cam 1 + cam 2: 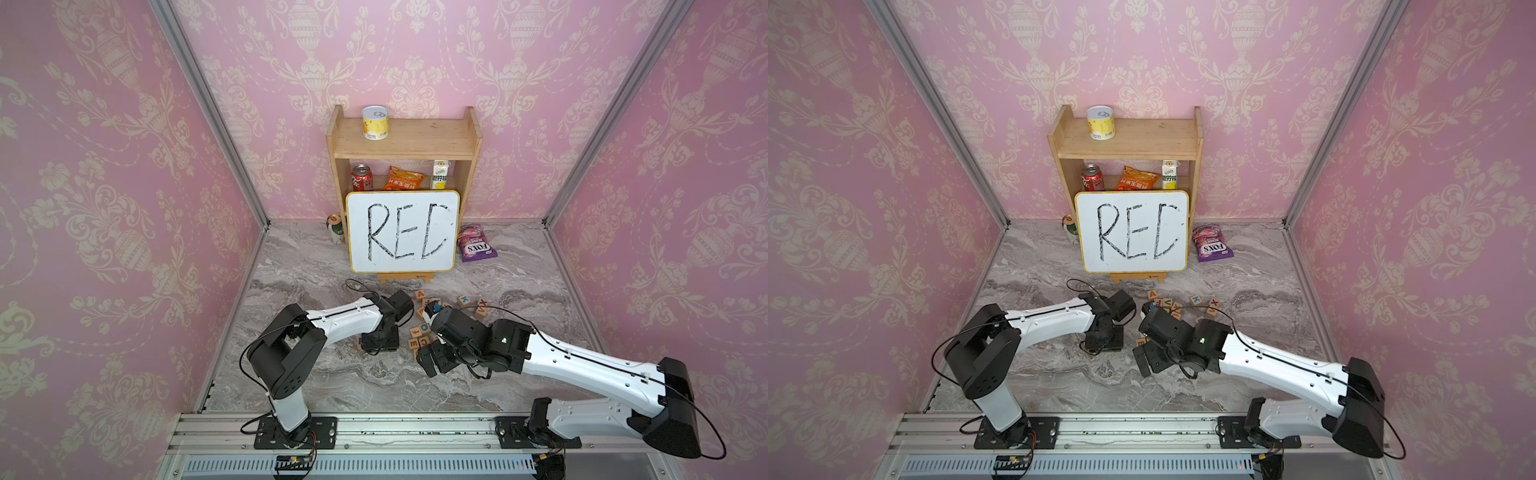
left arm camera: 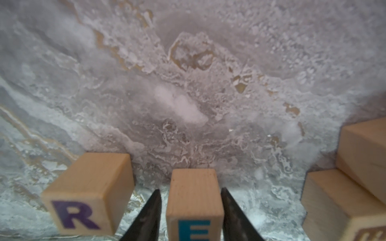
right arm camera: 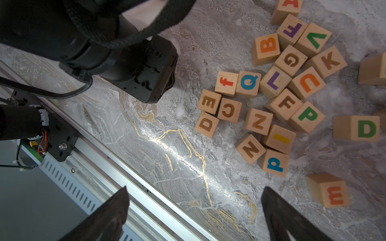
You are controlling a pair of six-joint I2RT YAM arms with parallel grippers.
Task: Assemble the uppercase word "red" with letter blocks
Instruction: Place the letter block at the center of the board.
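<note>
The table (image 1: pixel 374 386) is a grey marble-patterned slab with thin gold veins. It is closed in on three sides by walls of pink damask wallpaper (image 1: pixel 104 187) between aluminium posts. An aluminium rail (image 1: pixel 415 432) carrying both arm bases runs along 6 o'clock.

At 12 o'clock a wooden shelf (image 1: pixel 405 139) stands against the back wall. A yellow tin (image 1: pixel 375 121) is on its top board, with a red cola can (image 1: pixel 362 177), an orange snack bag (image 1: pixel 403 178) and a carton (image 1: pixel 440 174) below. A yellow-rimmed whiteboard (image 1: pixel 402 230) with black handwritten letters leans in front of the shelf on a small wooden easel. A purple sweet bag (image 1: pixel 476 243) lies beside the board at about 1 o'clock.

Just off the table's middle, toward 7 o'clock, the left hand (image 2: pixel 190 189) points down over the E block (image 2: pixel 195 200). Its fingers stand parted on either side of the cube, and a sliver of table shows between one finger and the wood. The R block (image 2: pixel 87 194) sits just beside the E block, not touching, with both letters facing the same way.

The right hand (image 3: pixel 195 187) hangs wide open over bare marble, holding nothing. The pile of loose letter blocks (image 3: pixel 275 80) spreads from the middle toward 1 o'clock. The green D block (image 3: pixel 365 128) lies on the table a little apart from that pile.
</note>
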